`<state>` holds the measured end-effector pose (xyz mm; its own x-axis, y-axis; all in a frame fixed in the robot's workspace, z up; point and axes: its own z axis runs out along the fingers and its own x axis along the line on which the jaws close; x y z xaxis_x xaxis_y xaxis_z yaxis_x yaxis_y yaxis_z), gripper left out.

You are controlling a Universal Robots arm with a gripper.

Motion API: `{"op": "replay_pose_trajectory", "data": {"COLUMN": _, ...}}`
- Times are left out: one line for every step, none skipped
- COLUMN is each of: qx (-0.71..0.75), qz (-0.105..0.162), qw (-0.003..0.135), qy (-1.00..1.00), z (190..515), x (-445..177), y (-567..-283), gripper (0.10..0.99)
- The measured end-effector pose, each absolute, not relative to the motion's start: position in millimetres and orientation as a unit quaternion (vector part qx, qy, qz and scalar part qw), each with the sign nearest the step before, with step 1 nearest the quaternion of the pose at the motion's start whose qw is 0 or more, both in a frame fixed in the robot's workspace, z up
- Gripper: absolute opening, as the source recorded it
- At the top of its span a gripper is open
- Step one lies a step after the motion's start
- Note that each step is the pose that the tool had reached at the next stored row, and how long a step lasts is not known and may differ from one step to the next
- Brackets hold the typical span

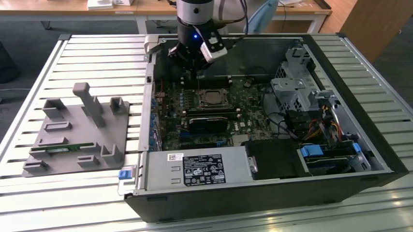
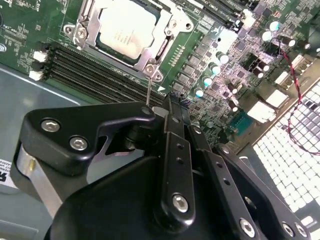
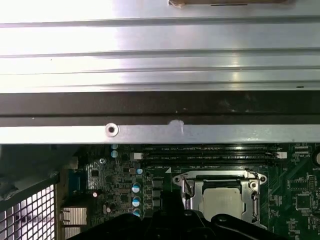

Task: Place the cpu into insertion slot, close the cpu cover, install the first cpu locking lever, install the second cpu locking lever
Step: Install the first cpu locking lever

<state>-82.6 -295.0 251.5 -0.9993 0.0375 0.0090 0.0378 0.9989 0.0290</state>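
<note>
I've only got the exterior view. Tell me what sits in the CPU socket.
Observer: In the second wrist view the cpu lies flat in it, pale metal face up.
Operator: Report the cover.
Observer: The cpu cover lies down around it, framing its face.
Operator: Now the levers.
Observer: One thin locking lever stands up at a corner of the cover, its end beside the gripper; contact unclear.
</note>
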Motion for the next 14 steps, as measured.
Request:
{"op": "replay_pose_trajectory", "data": {"qx": -0.019, "qz": -0.015, "qw": 0.004, "qy": -1.0, "z": 251, "x": -82, "y": -294, "gripper": 0.106}}
{"op": "replay_pose_trajectory", "data": {"qx": -0.019, "qz": -0.015, "qw": 0.004, "qy": -1.0, "z": 251, "x": -82, "y": -294, "gripper": 0.106}}
{"op": "replay_pose_trajectory", "data": {"qx": -0.019, "qz": -0.015, "qw": 0.004, "qy": -1.0, "z": 251, "x": -81, "y": -293, "gripper": 0.106}}
{"op": "replay_pose_trajectory", "data": {"qx": -0.019, "qz": -0.015, "qw": 0.004, "qy": -1.0, "z": 251, "x": -80, "y": -292, "gripper": 0.106}}
{"op": "replay_pose_trajectory", "data": {"qx": -0.019, "qz": -0.015, "qw": 0.004, "qy": -1.0, "z": 251, "x": -79, "y": -291, "gripper": 0.106}}
{"op": "replay_pose_trajectory", "data": {"qx": -0.019, "qz": -0.015, "qw": 0.004, "qy": -1.0, "z": 251, "x": -78, "y": -291, "gripper": 0.106}}
{"op": "replay_pose_trajectory", "data": {"qx": -0.019, "qz": -0.015, "qw": 0.004, "qy": -1.0, "z": 251, "x": -77, "y": -291, "gripper": 0.106}}
{"op": "replay_pose_trajectory", "data": {"qx": -0.019, "qz": -0.015, "qw": 0.004, "qy": -1.0, "z": 251, "x": -75, "y": -290, "gripper": 0.106}}
{"op": "replay_pose_trajectory", "data": {"qx": -0.019, "qz": -0.015, "qw": 0.004, "qy": -1.0, "z": 251, "x": -74, "y": -290, "gripper": 0.106}}
{"op": "replay_pose_trajectory", "data": {"qx": -0.019, "qz": -0.015, "qw": 0.004, "qy": -1.0, "z": 251, "x": -72, "y": -290, "gripper": 0.106}}
{"op": "replay_pose_trajectory", "data": {"qx": -0.019, "qz": -0.015, "qw": 0.004, "qy": -1.0, "z": 251, "x": -70, "y": -290, "gripper": 0.106}}
{"op": "replay_pose_trajectory", "data": {"qx": -0.019, "qz": -0.015, "qw": 0.004, "qy": -1.0, "z": 251, "x": -67, "y": -290, "gripper": 0.106}}
{"op": "replay_pose_trajectory", "data": {"qx": -0.019, "qz": -0.015, "qw": 0.004, "qy": -1.0, "z": 251, "x": -64, "y": -290, "gripper": 0.106}}
{"op": "replay_pose_trajectory", "data": {"qx": -0.019, "qz": -0.015, "qw": 0.004, "qy": -1.0, "z": 251, "x": -61, "y": -290, "gripper": 0.106}}
